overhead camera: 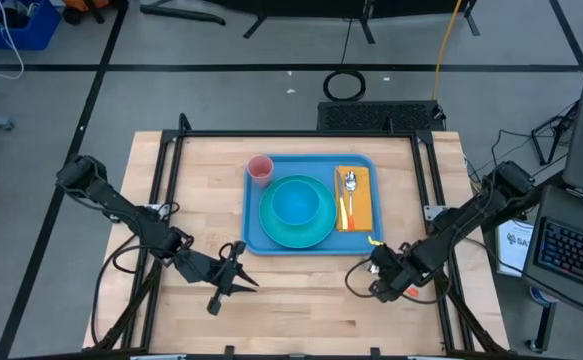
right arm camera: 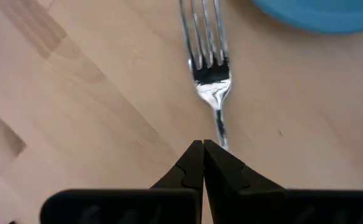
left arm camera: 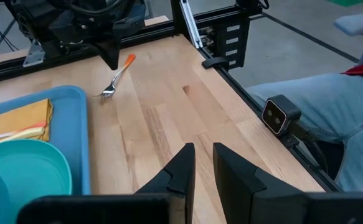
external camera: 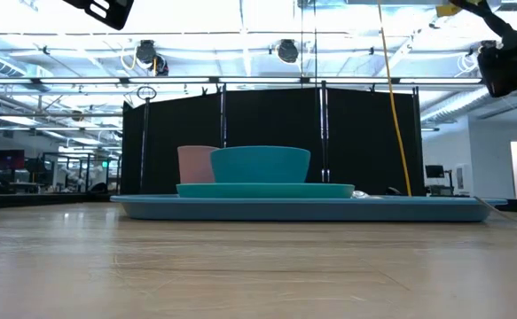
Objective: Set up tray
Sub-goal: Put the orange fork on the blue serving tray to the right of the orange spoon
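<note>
High view shows the tray [overhead camera: 254, 236] at frame centre on the surface [overhead camera: 301, 300]. Lower right, the right claw [overhead camera: 379, 266] angles down, pinched shut, seemingly on a fork [right arm camera: 210, 68]. Lower left, the left claw [overhead camera: 233, 270] hovers, slightly parted, empty.

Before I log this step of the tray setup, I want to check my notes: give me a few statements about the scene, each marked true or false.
1. The fork lies in the tray. False: it is outside the tray, over the bare table.
2. The right gripper is shut on the fork's handle. True.
3. A bowl sits on the plate in the tray. True.
4. The pink cup stands on the table outside the tray. False: it stands in a tray corner.
5. The left gripper holds a spoon. False: it holds nothing; the spoon lies on the orange napkin.
</note>
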`<state>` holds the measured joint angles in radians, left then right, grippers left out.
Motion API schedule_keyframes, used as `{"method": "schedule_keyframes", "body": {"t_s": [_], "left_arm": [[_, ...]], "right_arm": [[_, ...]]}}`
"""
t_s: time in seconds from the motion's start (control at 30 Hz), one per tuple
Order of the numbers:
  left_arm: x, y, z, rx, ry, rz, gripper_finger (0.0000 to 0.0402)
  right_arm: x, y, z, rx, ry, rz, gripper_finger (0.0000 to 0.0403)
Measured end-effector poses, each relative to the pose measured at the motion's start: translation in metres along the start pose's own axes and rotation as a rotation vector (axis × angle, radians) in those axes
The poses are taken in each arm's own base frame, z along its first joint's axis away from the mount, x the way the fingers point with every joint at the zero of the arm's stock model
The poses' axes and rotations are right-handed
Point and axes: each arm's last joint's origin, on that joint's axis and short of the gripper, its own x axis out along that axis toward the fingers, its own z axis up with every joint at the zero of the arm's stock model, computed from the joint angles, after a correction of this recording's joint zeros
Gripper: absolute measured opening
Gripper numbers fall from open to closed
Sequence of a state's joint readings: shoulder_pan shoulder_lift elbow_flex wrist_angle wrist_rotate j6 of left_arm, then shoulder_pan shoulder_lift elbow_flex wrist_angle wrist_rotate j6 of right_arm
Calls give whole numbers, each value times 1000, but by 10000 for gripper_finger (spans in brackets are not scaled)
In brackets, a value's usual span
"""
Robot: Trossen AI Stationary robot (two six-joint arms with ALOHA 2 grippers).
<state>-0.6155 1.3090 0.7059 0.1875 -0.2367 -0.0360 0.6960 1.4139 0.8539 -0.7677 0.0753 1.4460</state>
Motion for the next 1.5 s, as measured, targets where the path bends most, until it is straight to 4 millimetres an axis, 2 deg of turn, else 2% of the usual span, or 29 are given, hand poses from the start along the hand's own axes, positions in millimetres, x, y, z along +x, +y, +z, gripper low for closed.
{"method": "schedule_keyframes", "body": {"t_s": [0.17,0.4,0.57,0.77,1.23,1.33,1.5], "left_arm": [[0,0,0,0,0,0,63],[0,0,0,0,0,0,63],[0,0,0,-2,4,0,63],[0,0,0,-1,3,0,62],[0,0,0,-3,3,0,63],[0,0,0,-2,3,0,63],[0,0,0,-3,3,-1,63]], "right_arm": [[0,0,0,-21,-2,0,26],[0,0,0,-38,-2,-3,89],[18,-7,-3,-36,37,-13,131],[22,-11,-6,-31,54,-22,152],[34,-17,-8,-53,46,10,148],[34,-18,-8,-52,48,6,119],[34,-20,-8,-57,55,-8,26]]}}
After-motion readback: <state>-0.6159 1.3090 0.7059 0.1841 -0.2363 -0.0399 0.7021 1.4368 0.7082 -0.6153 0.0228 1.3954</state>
